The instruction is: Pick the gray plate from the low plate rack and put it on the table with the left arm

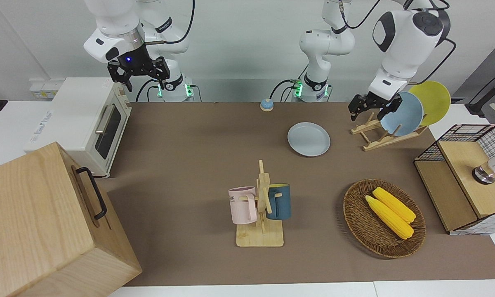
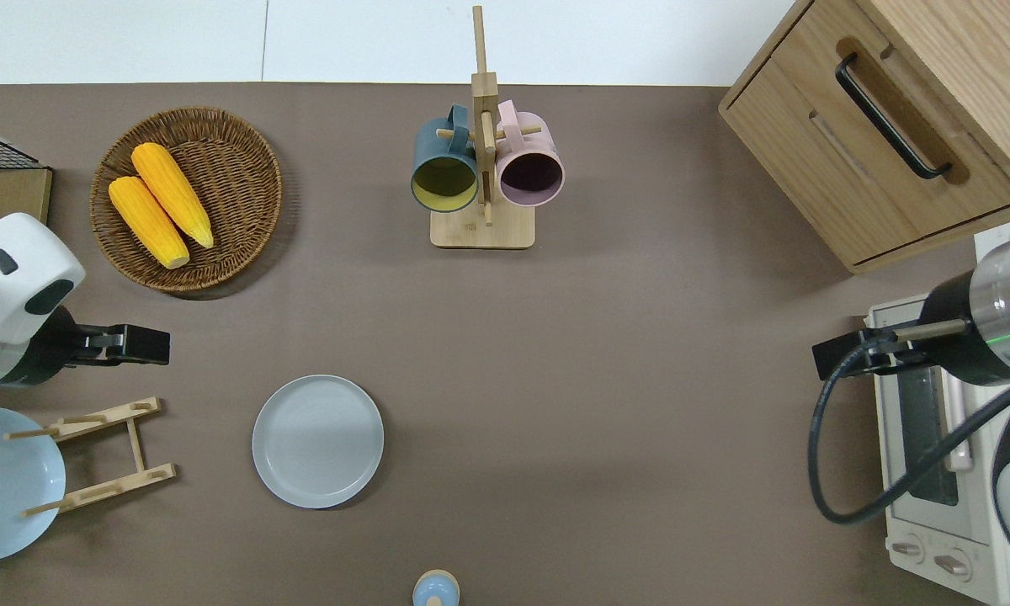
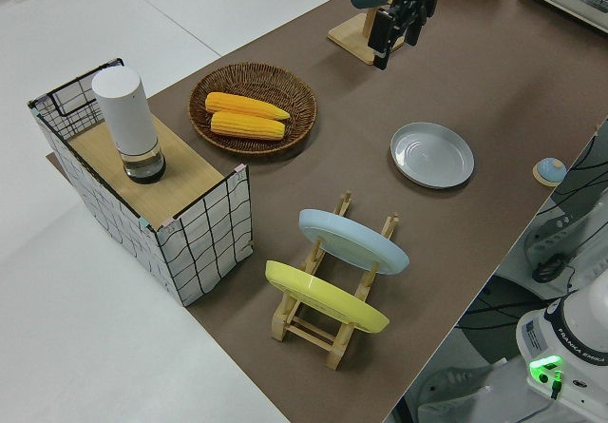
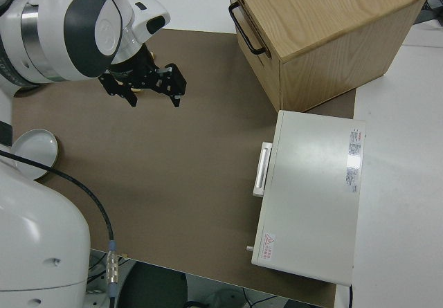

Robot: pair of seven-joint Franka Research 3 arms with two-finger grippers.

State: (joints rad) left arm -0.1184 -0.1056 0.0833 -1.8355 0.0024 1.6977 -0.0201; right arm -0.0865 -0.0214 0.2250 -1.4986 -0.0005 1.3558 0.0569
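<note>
Beside the low plate rack of light wooden slats (image 2: 101, 454), on the side toward the right arm's end of the brown cloth-covered table (image 2: 623, 353), the round pale gray plate (image 2: 317, 441) lies flat and upright, touching nothing else. I judge the placing done: it sits clear of the rack so nothing can knock it.

My left gripper (image 2: 139, 345) hangs in the air with nothing in it, its black fingers (image 1: 357, 106) spread apart, over bare cloth between the rack and the round woven basket holding two yellow corn cobs (image 2: 187, 198). I read that height as a way to stay clear of the round light blue plate (image 1: 401, 114) and the round yellow plate (image 1: 430, 102), which lean in the rack's slots. My right arm is parked.
</note>
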